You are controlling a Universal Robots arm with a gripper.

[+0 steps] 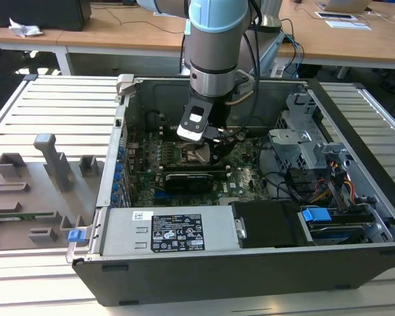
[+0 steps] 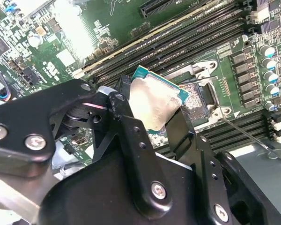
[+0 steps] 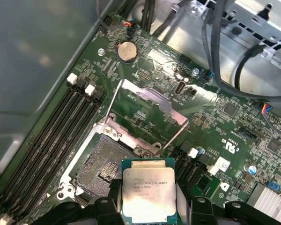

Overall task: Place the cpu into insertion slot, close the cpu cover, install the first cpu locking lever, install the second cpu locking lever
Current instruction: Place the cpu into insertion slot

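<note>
My gripper (image 2: 152, 123) is shut on the cpu (image 2: 152, 101), a flat square chip with a silvery top, clamped by two opposite edges between the black fingers (image 2: 126, 117). In the first wrist view the cpu (image 3: 147, 190) hangs tilted just above and beside the open insertion slot (image 3: 103, 164). The cpu cover (image 3: 152, 98), a silvery window frame, is swung up and back from the slot on its hinge. A thin metal locking lever (image 2: 253, 136) sticks out beside the slot (image 2: 199, 96). In the exterior view the gripper (image 1: 199, 151) reaches down into the computer case over the motherboard.
Long memory slots (image 3: 51, 140) run next to the socket. Black cables (image 3: 225, 42) and a drive cage (image 1: 309, 141) crowd one side. The case walls (image 1: 118, 131) and a power supply (image 1: 171, 234) ring the board. A grey fixture plate (image 1: 33, 191) lies at the exterior view's left.
</note>
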